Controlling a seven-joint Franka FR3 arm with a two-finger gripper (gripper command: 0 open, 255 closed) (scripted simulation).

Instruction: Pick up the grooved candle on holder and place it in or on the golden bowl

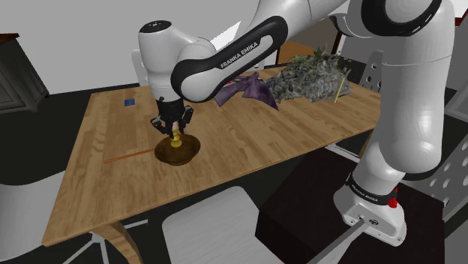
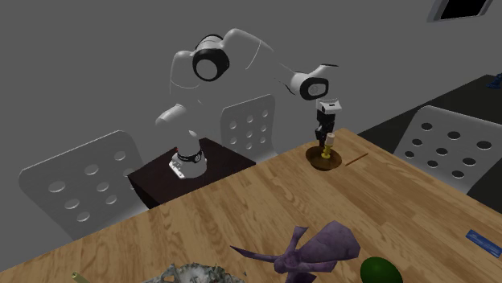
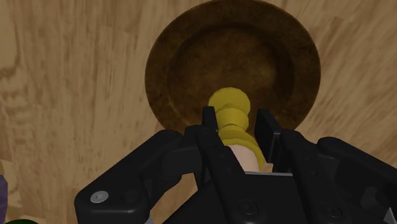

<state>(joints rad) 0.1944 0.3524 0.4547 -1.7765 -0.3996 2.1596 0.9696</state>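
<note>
Gripper: clamped on candle, over bowl. Candle: likely stiff, light, grooves aiding grip; probably tippy once released. Best hold: mid-stem.

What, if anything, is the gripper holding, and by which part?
The gripper clasps the yellow grooved candle between its two fingers, gripping the sides of its ribbed stem. The candle's lower end hangs over the brown bowl.
</note>
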